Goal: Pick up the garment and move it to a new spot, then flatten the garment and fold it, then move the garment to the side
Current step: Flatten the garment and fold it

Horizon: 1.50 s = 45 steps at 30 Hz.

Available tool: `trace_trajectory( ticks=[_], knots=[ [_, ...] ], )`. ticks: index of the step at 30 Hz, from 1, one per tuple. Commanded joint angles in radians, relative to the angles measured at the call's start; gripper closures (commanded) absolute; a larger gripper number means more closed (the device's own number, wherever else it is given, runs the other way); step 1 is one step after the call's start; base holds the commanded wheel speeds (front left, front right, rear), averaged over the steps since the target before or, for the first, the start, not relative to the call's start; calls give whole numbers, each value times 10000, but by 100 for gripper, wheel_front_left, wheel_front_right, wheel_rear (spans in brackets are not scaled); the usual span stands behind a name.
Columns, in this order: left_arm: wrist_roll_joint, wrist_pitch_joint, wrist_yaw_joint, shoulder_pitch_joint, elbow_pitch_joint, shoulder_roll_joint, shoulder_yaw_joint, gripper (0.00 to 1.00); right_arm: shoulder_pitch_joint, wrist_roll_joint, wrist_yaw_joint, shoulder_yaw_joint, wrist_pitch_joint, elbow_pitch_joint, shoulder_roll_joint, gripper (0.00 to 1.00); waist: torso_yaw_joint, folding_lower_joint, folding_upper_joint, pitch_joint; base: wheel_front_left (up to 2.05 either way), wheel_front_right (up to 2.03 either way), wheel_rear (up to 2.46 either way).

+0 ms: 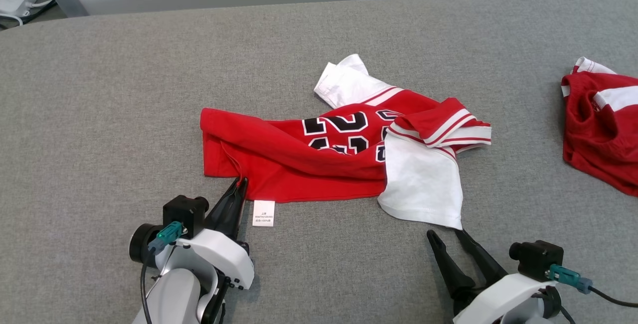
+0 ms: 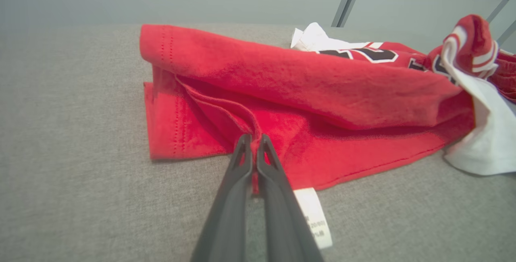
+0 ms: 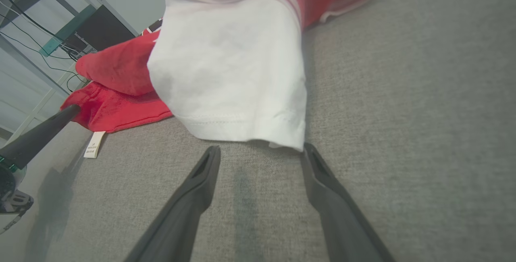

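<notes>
The garment (image 1: 324,159) is a red jersey with white sleeves, lying crumpled and doubled over on itself at the middle of the grey surface (image 1: 149,89). Its black numbers are broken by folds and cannot be read whole. The far sleeve (image 1: 344,82) pokes out behind the red body, partly tucked under it. The print on the white tag (image 1: 263,213) at the near hem is too small to read. A second red-and-white garment (image 1: 598,134) lies well apart on the right, cut off by the edge of the head view.

The left gripper (image 1: 241,184) meets the near hem close to the garment's left end, just beside the tag. In the left wrist view its fingers (image 2: 242,161) are pressed narrow together with a sliver of red cloth between them, so the left gripper (image 2: 253,141) pinches the hem. How many layers it has caught cannot be told.

The right gripper (image 1: 446,234) stands wide and holds nothing, low over the surface. The near white sleeve (image 3: 229,72) hangs just in front of its spread fingers, and the sleeve's lower corner reaches almost to the right-hand fingertip (image 3: 310,153). Whether they touch is unclear.
</notes>
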<state>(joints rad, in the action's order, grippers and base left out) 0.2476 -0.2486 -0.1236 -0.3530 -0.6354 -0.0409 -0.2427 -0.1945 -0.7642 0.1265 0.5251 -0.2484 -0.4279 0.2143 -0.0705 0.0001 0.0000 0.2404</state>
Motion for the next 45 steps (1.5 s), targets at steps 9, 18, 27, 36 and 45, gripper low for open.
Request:
trace_trajectory(
  ticks=[9,18,27,36,45],
  knots=[
    [99,-132,-62,-210,208,-94,140,100,109,-508,42,751,-134,716,352,0,81,-1,0,-60,0,0,0],
    [207,-132,-34,-167,167,-94,-40,100,-33,-752,42,1193,-134,678,604,0,170,-1,0,-81,0,0,0],
    [139,-132,-2,-224,239,-93,-155,100,-499,-372,42,664,-134,254,187,0,266,-1,0,-36,0,0,0],
    [97,-132,17,-133,295,-93,-236,100,-536,-213,42,-244,-134,-193,-33,0,335,-1,0,-77,0,0,0],
    [16,-132,1,-100,382,-93,-321,100,-319,-250,42,-857,-134,14,-362,0,223,-1,0,-46,0,0,0]
  ],
)
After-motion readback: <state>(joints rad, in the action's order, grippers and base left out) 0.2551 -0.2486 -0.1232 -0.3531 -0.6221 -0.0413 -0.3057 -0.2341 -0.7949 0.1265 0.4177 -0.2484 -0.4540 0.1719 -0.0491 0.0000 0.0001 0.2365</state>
